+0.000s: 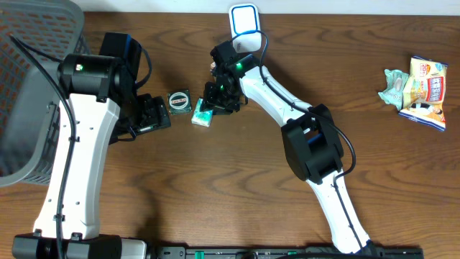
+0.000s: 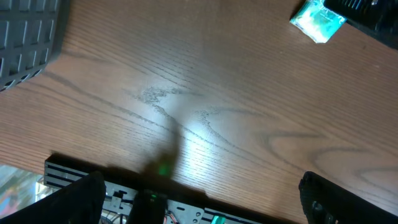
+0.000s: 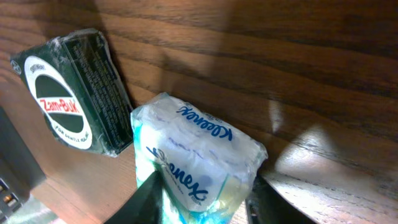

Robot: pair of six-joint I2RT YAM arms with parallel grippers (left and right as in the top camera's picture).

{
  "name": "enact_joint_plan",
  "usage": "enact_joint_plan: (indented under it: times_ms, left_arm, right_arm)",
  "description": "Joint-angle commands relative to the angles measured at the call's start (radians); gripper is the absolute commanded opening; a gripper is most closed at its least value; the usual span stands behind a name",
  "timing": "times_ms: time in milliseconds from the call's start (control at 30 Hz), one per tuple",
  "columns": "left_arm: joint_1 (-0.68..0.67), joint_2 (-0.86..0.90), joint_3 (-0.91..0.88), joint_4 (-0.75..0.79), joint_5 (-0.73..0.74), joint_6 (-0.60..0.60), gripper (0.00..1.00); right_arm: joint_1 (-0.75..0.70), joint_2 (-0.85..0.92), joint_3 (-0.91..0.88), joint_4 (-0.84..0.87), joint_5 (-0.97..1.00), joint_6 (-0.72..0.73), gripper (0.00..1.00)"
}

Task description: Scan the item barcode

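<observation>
**A:** Where was the pack?

**B:** Pack (image 1: pixel 203 114) lay near the middle of the table (image 1: pixel 345 50), under the right arm's wrist. Clear wrap, blue "Kleenex" print, teal at 1 end.

**A:** Lifted or down?

**B:** Could not tell for sure. The right wrist view showed wood close behind it.

**A:** Right jaws?

**B:** Set astride the pack, 1 finger (image 3: pixel 146 199) at each side of its near end. Both fingers looked to meet the wrap. Whether they clamped it firmly, could not tell.

**A:** Left jaws?

**B:** Wide open, nothing between them. The 2 fingers (image 2: pixel 74 199) sat at the bottom corners of the left wrist view, with wood and a metal rail at the table's edge between. Overhead, they hung over the table to the left of the box.

**A:** Which box?

**B:** Dark green box (image 1: pixel 178 100) with a round "Zam-Buk" label, just beside the pack on its left. Whether the 2 touched, could not tell.

**A:** Anything else noted?

**B:** A white device (image 1: pixel 244 19) with a blue rim at the far edge, behind the right wrist. Snack packets (image 1: pixel 417 86) at the far right, well apart from the pack. A grey basket (image 1: pixel 29 108) at the left edge, beside the left arm.
</observation>
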Motion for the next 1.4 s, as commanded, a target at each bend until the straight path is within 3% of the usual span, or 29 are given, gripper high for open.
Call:
enact_joint_plan:
  times_ms: [0, 133, 167, 367, 567, 800, 1100, 1367]
  left_arm:
    - [0.002, 0.004, -0.001, -0.002, -0.013, -0.002, 0.98]
    - [0.002, 0.004, -0.001, -0.002, -0.013, -0.002, 0.98]
    - [0.002, 0.004, -0.001, -0.002, -0.013, -0.002, 0.98]
    - [0.002, 0.004, -0.001, -0.002, -0.013, -0.002, 0.98]
    - [0.002, 0.004, -0.001, -0.002, -0.013, -0.002, 0.98]
    - [0.002, 0.004, -0.001, -0.002, -0.013, -0.002, 0.98]
    - [0.002, 0.004, -0.001, -0.002, -0.013, -0.002, 0.98]
    - [0.002, 0.004, -0.001, -0.002, -0.013, -0.002, 0.98]
  right_arm:
    - [0.008, 0.029, -0.020, -0.002, 0.043, 0.007, 0.31]
    - [0.006, 0.029, -0.024, -0.026, 0.038, -0.019, 0.02]
    - [0.005, 0.029, -0.024, -0.038, 0.027, -0.039, 0.01]
    - [-0.047, 0.014, -0.022, -0.111, -0.153, -0.209, 0.01]
    - [-0.164, -0.049, -0.022, -0.256, -0.305, -0.529, 0.01]
    - [-0.336, -0.134, -0.022, -0.543, -0.502, -0.996, 0.01]
    - [-0.490, -0.151, -0.022, -0.806, -0.706, -1.372, 0.01]
    - [-0.505, -0.155, -0.023, -0.806, -0.723, -1.366, 0.01]
